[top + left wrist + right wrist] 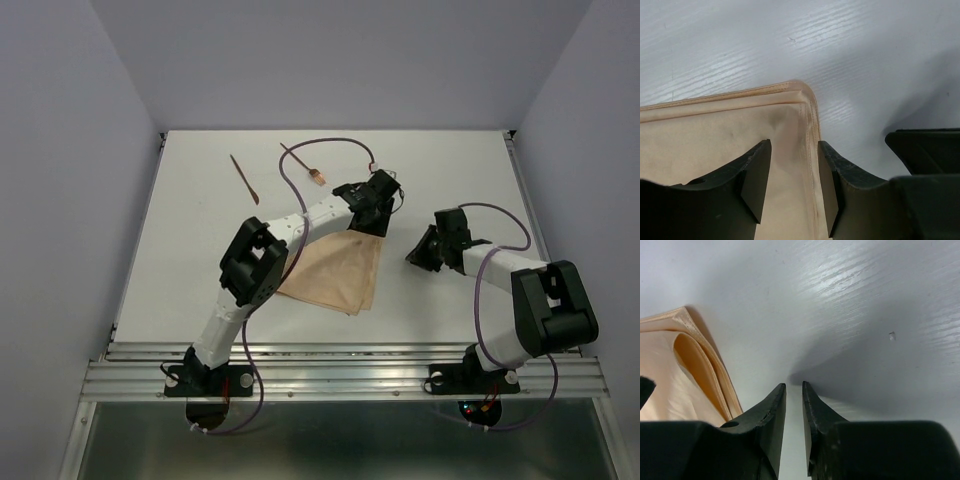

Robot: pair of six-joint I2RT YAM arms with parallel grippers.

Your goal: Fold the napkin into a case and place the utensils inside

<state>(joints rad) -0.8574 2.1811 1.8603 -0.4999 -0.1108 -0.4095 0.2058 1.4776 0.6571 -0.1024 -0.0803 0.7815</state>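
Folded to a layered square at mid-table, the napkin (335,275) awaits further folds. The left gripper (794,147) stands open astride its far right corner. The right gripper (794,386), barely parted, holds nothing. The utensils (244,179) lie far left, not yet inside.

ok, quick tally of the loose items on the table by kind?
napkin: 1 (tan, folded)
utensils: 2 (plain utensil, forked utensil)
total: 3
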